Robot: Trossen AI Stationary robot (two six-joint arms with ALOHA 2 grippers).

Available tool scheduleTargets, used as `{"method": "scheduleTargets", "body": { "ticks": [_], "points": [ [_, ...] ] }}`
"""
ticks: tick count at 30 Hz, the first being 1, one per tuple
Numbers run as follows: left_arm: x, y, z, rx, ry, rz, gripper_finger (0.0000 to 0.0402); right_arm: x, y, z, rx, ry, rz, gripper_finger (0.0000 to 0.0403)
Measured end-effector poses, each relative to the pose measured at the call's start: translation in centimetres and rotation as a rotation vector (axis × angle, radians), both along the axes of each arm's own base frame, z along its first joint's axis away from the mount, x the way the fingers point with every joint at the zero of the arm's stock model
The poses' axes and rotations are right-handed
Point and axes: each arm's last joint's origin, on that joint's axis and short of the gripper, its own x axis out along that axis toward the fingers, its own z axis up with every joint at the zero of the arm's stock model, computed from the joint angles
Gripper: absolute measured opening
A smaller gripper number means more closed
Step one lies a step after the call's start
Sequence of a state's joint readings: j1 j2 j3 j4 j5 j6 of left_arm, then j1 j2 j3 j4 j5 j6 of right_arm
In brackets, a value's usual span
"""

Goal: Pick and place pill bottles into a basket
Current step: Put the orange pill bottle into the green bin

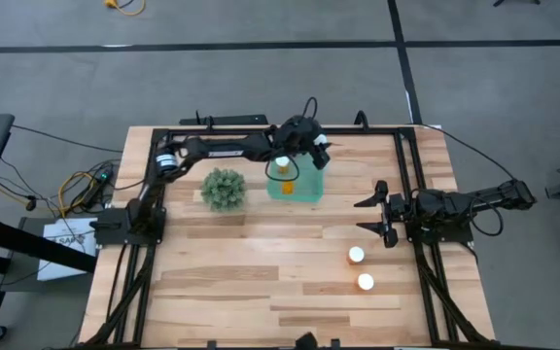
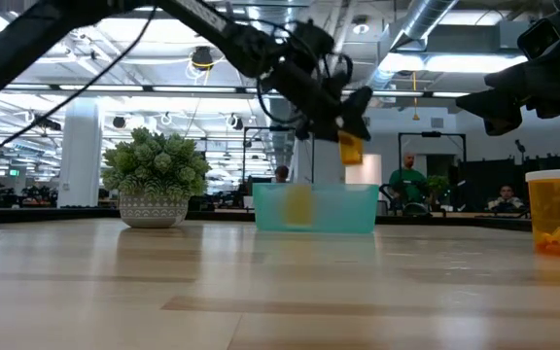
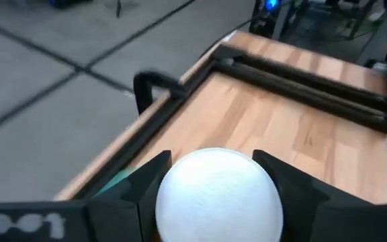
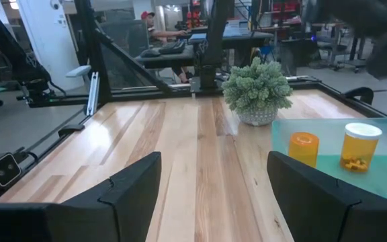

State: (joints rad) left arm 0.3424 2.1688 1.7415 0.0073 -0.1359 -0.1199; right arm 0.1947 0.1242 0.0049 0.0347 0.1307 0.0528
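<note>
Above the translucent teal-green rectangular plastic basket (image 1: 296, 181), near the far edge of the pale wooden plank table (image 1: 261, 282), the left gripper (image 1: 283, 165) hangs with its dark fingers (image 3: 287, 188) clamped on a small orange pill bottle with a round white cap (image 3: 217, 195). From table height the bottle (image 2: 350, 148) hangs clear of the basket (image 2: 315, 208), near its right end. Other orange bottles (image 4: 360, 148) already stand inside the basket. Two more white-capped bottles (image 1: 361, 269) stand on the table close to the right gripper (image 1: 377, 216), which waits at the right edge with fingers (image 4: 130, 181) spread apart on nothing. A release this close to the rim could, I judge, let the bottle strike the wall and bounce out, or topple the bottles inside. A green bushy plant in a patterned pot (image 1: 224, 189) stands just beside the basket. A black metal frame (image 1: 406, 165) borders the table. Beyond it is grey floor and a bright open workshop where people sit far off.
</note>
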Motion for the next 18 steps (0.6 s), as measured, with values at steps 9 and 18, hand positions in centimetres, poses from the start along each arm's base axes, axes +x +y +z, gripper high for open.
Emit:
{"method": "scheduleTargets", "body": {
  "ticks": [9, 18],
  "points": [
    [0.3, 2.5, -3.6, -0.142, -0.005, 0.124, 0.0179, 0.0, 0.0, 0.0, 0.000, -0.001, 0.001, 0.0265],
    [0.3, 2.3, -4.0, -0.136, 0.025, 0.207, 0.0191, 0.0, 0.0, 0.0, 0.000, 0.000, 0.000, 0.0265]
  ]
}}
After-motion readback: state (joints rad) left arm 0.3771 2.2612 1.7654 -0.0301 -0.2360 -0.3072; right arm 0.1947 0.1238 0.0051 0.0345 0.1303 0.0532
